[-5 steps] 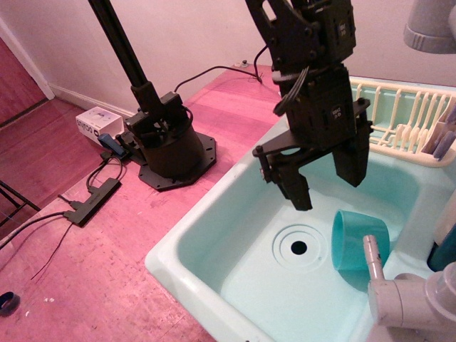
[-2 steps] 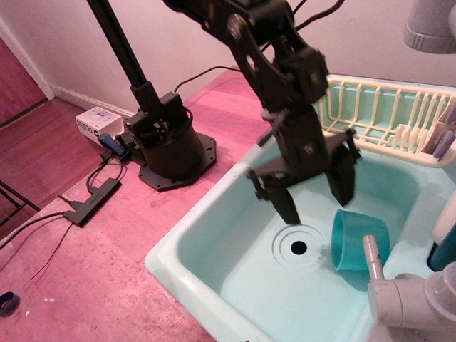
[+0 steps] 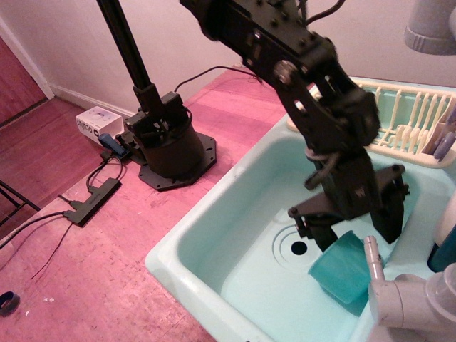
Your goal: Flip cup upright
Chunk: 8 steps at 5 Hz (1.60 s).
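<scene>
The teal cup (image 3: pixel 342 274) lies on its side on the floor of the pale mint sink (image 3: pixel 214 242), right of the drain (image 3: pixel 298 248), with its smooth wall towards the camera. My black gripper (image 3: pixel 354 229) is low in the basin, right over the cup. Its jaws are spread wide and straddle the cup's far end; the left finger (image 3: pixel 318 234) touches or nearly touches the cup's upper edge. The cup's handle and opening are hidden from this view. I cannot tell whether the fingers press on it.
A cream dish rack (image 3: pixel 406 121) stands behind the sink. A grey faucet (image 3: pixel 406 299) juts in at the lower right, close to the cup. A dark teal bottle (image 3: pixel 443 256) is at the right edge. A second arm's black base (image 3: pixel 167 139) stands on the pink counter.
The gripper has dropped and moved right, from above the drain to over the cup. The cup has shifted down and left and turned, so its opening no longer faces left.
</scene>
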### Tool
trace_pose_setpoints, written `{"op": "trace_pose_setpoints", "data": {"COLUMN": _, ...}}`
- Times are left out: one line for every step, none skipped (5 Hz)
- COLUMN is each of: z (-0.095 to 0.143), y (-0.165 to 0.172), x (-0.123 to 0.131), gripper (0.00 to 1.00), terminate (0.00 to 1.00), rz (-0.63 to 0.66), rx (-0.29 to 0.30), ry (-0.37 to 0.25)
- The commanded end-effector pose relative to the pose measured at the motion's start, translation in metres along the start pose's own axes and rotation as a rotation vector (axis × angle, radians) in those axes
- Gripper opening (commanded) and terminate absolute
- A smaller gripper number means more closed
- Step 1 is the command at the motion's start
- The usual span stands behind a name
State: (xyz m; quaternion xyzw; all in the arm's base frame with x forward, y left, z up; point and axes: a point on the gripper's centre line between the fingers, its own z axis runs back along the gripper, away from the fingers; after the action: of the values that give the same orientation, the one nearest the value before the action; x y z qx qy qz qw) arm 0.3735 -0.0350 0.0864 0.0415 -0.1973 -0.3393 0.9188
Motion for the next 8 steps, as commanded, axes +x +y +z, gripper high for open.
{"op": "trace_pose_setpoints", "data": {"z": 0.010, "y": 0.031, "x": 0.029, "gripper": 1.00, "terminate": 0.00, "rz": 0.015, "rx": 0.083, "ry": -0.079}}
{"op": "trace_pose_setpoints", "data": {"z": 0.016, "y": 0.030, "x": 0.027, "gripper": 0.00, "terminate": 0.00, "rz": 0.054, "rx": 0.083, "ry": -0.058}}
{"op": "trace_pose_setpoints", "data": {"z": 0.027, "y": 0.032, "x": 0.023, "gripper": 0.00, "terminate": 0.00, "rz": 0.093, "rx": 0.104, "ry": -0.062}}
{"op": "trace_pose_setpoints", "data": {"z": 0.041, "y": 0.032, "x": 0.016, "gripper": 0.00, "terminate": 0.00, "rz": 0.140, "rx": 0.094, "ry": -0.058}}
{"op": "trace_pose_setpoints", "data": {"z": 0.065, "y": 0.025, "x": 0.006, "gripper": 0.00, "terminate": 0.00, "rz": 0.170, "rx": 0.065, "ry": -0.009}}
{"op": "trace_pose_setpoints", "data": {"z": 0.090, "y": 0.015, "x": 0.002, "gripper": 0.00, "terminate": 0.00, "rz": 0.172, "rx": 0.051, "ry": 0.036}}
{"op": "trace_pose_setpoints", "data": {"z": 0.108, "y": -0.005, "x": -0.005, "gripper": 0.00, "terminate": 0.00, "rz": 0.149, "rx": 0.022, "ry": 0.107}}
{"op": "trace_pose_setpoints", "data": {"z": 0.111, "y": -0.020, "x": -0.018, "gripper": 1.00, "terminate": 0.00, "rz": 0.167, "rx": 0.010, "ry": 0.106}}
